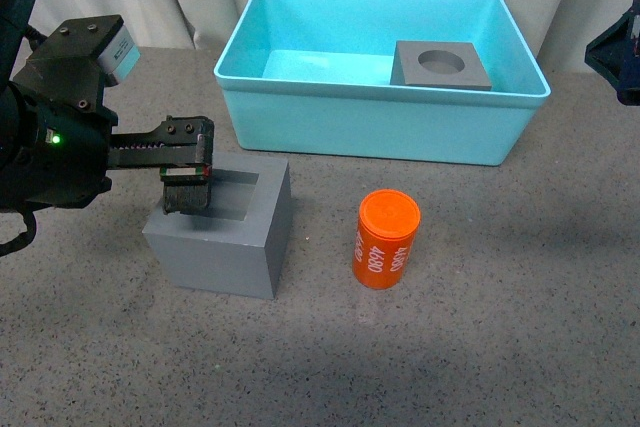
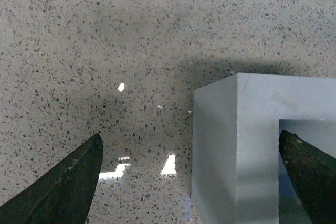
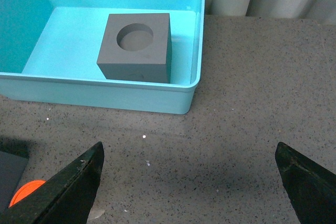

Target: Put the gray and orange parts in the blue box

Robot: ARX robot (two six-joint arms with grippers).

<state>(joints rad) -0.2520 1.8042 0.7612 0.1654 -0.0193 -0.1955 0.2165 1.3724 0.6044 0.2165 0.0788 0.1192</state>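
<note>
My left hand (image 1: 187, 179) was released, its jaws spread wide and gripping nothing. It sat low over the gray block with the square recess (image 1: 222, 237). In the left wrist view one of its fingers (image 2: 310, 174) reached down inside the recess. The other finger hung outside the block over the bare table (image 2: 105, 51), apart from the block's wall, so the hand straddled that wall.

That block stood on the table toward the left edge, in front of the blue box (image 1: 370, 127). To its right, near the middle of the table, the orange cylinder (image 1: 386, 239) stood upright with white numerals on its side, touching neither the block nor the box.

The blue box lay toward the far edge. The gray block with the round hole (image 1: 442, 65) sat inside it, in its right half, hole upward.

My right hand (image 3: 189, 148) was also released and empty, jaws wide. It hovered above the table toward the right edge, off the box's right end.
</note>
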